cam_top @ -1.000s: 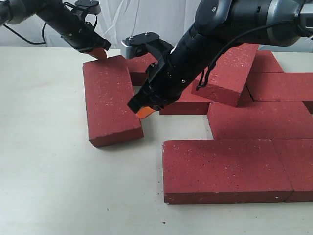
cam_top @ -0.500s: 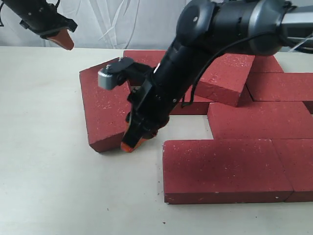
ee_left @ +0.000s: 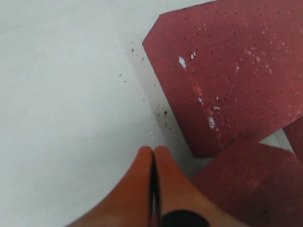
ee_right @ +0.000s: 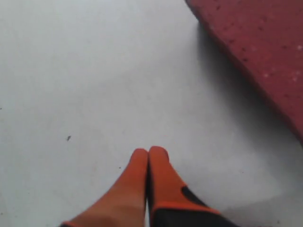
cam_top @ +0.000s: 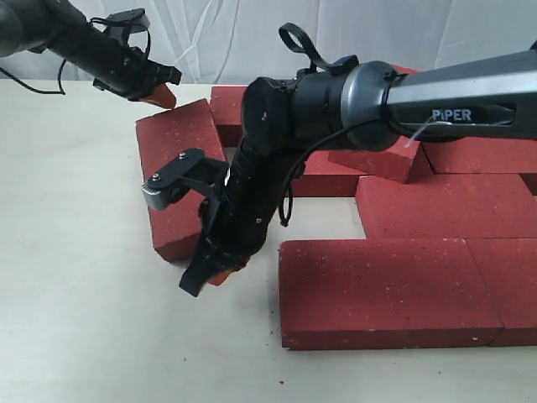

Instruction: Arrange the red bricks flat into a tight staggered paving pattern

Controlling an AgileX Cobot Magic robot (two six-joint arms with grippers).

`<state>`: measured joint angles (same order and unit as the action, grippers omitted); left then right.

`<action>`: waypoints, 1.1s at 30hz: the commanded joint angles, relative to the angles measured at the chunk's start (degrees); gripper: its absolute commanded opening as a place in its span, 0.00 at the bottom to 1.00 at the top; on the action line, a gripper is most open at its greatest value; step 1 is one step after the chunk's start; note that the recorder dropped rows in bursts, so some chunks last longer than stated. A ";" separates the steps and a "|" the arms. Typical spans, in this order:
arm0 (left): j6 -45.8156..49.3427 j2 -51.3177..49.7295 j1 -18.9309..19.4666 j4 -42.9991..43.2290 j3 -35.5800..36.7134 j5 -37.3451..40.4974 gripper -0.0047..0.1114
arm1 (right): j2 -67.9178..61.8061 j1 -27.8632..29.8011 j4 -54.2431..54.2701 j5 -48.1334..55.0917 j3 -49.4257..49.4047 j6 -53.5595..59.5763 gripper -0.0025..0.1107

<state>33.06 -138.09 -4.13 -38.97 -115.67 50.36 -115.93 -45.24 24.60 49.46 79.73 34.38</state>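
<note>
Right fingers [cam_top: 220,274], clenched empty, sit at five o'clock of the loose brick [cam_top: 178,147], probably to shove it flush; left fingers [cam_top: 164,96] clenched at twelve.

Table [cam_top: 75,319]: matte, off-white surface extending beneath and around the right claw [cam_top: 205,279], with a small dark speck [ee_right: 69,138] on it near the claw's tips. Backdrop: white curtain [cam_top: 226,38] with soft folds and a faint leaf-like pattern, hanging beyond the table's far edge, behind the left claw [cam_top: 159,94]. Lighting: diffuse and even; shadows on the table are soft-edged.
</note>
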 commanded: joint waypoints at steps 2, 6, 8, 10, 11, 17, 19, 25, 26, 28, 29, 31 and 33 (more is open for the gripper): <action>0.42 -0.88 -0.09 0.28 0.26 0.04 0.04 | 0.07 0.00 -3.89 -5.91 -0.04 -2.29 0.01; 0.54 -0.55 0.03 2.26 0.26 6.07 0.04 | 0.07 0.00 -13.08 -6.00 -0.04 -9.72 0.01; 0.31 0.24 0.56 4.16 0.26 9.14 0.04 | 0.32 0.00 -15.17 -4.16 -0.04 -10.68 0.01; -1.96 1.94 2.35 6.22 0.36 11.48 0.04 | 0.96 0.00 -18.40 -3.23 -0.04 -12.84 0.01; -2.76 2.69 3.07 7.25 0.36 12.52 0.04 | 1.19 0.00 -20.31 -3.37 -0.04 -14.17 0.01; -3.68 7.51 6.99 9.86 2.81 19.60 0.04 | 2.89 1.79 -32.26 -8.29 -0.04 -21.18 0.01; -3.68 8.95 7.57 8.81 4.96 16.43 0.04 | 3.64 3.12 -33.57 -7.92 -0.04 -23.17 0.01; -3.50 8.91 6.86 7.04 10.42 12.71 0.04 | 4.84 5.39 -28.58 -5.06 -0.04 -22.60 0.01; -3.50 8.37 6.45 6.91 11.40 11.42 0.04 | 4.35 6.01 -28.58 -5.84 -0.04 -22.49 0.01; -2.91 8.09 5.87 5.00 13.42 6.18 0.04 | 3.20 7.60 -28.53 -6.52 -0.04 -22.49 0.01; -1.36 8.05 5.76 3.38 14.59 2.82 0.04 | 2.54 8.50 -26.92 -6.09 -0.04 -22.60 0.01; 1.02 8.05 5.59 0.79 14.91 -0.54 0.04 | 2.06 9.49 -21.89 -3.02 -0.04 -19.64 0.01; 1.97 8.05 5.59 -2.09 14.91 -3.59 0.04 | 2.60 9.62 -13.80 2.85 -0.04 -10.84 0.01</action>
<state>33.34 -130.38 1.69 -36.74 -101.04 51.64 -113.71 -36.16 2.41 46.55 79.73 14.89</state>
